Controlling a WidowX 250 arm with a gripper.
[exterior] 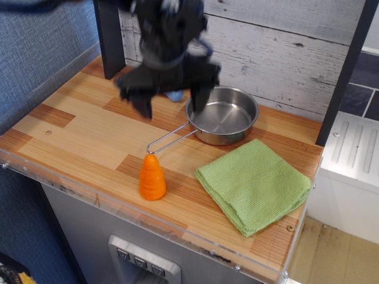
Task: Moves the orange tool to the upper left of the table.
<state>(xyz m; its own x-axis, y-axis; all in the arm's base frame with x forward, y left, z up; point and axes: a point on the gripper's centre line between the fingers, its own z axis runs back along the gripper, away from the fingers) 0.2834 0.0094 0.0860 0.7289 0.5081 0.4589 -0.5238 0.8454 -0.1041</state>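
The orange tool (152,177), a small ridged cone, stands upright near the front edge of the wooden table (77,127), just below the tip of the pan's handle. My black gripper (170,102) hangs open and empty above the table's middle, blurred by motion. Its two fingers point down, one at the left and one over the pan's left rim. It is above and behind the cone, well apart from it.
A steel pan (222,115) with a wire handle sits at the back centre. A folded green cloth (253,183) lies at the front right. A blue-handled scoop (174,94) is mostly hidden behind the gripper. A dark post (109,41) stands at the back left.
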